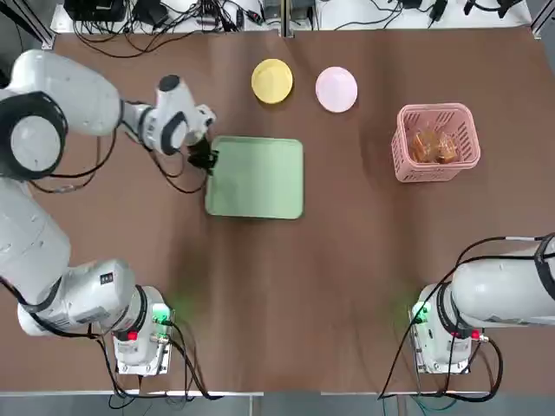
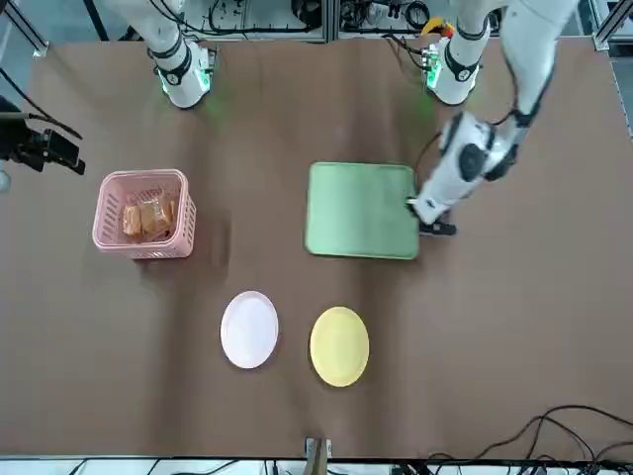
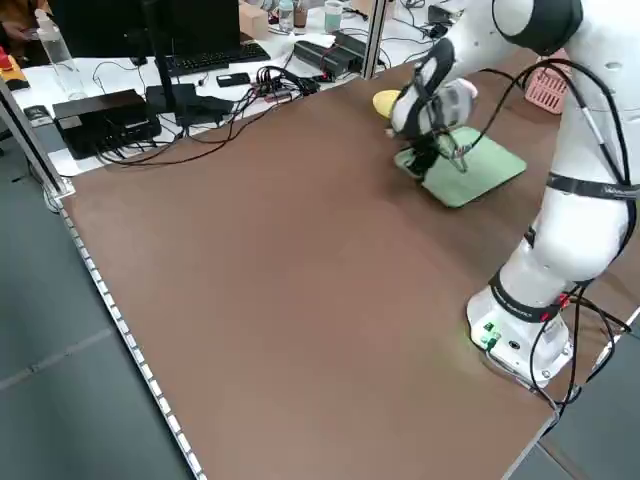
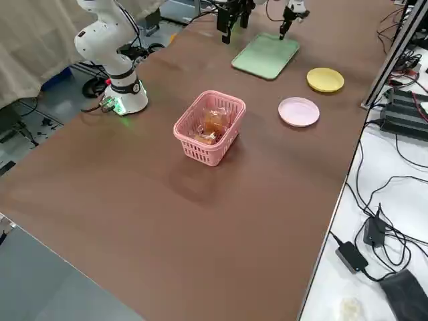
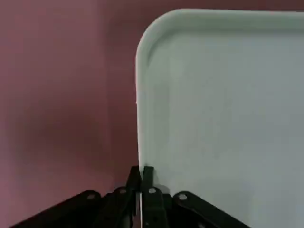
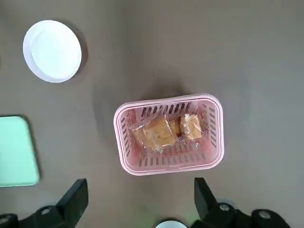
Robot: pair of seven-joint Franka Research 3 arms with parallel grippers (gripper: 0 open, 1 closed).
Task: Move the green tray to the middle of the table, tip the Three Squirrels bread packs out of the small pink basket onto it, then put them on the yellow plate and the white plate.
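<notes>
Green tray (image 1: 255, 178): flat, pale mint, round-cornered, low-rimmed, left of table centre. My left gripper (image 5: 141, 172) clenches its left rim; my right gripper (image 6: 141, 190), released, hovers near the pink basket (image 6: 168, 134).

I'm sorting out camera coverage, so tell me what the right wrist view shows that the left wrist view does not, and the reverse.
Only the right wrist view shows the pink basket, the bread packs inside it, the white plate and the right hand, open above the table.

Only the left wrist view shows the left hand, shut on the tray's rim.

Both share the green tray, each only in part, and the table surface.
</notes>
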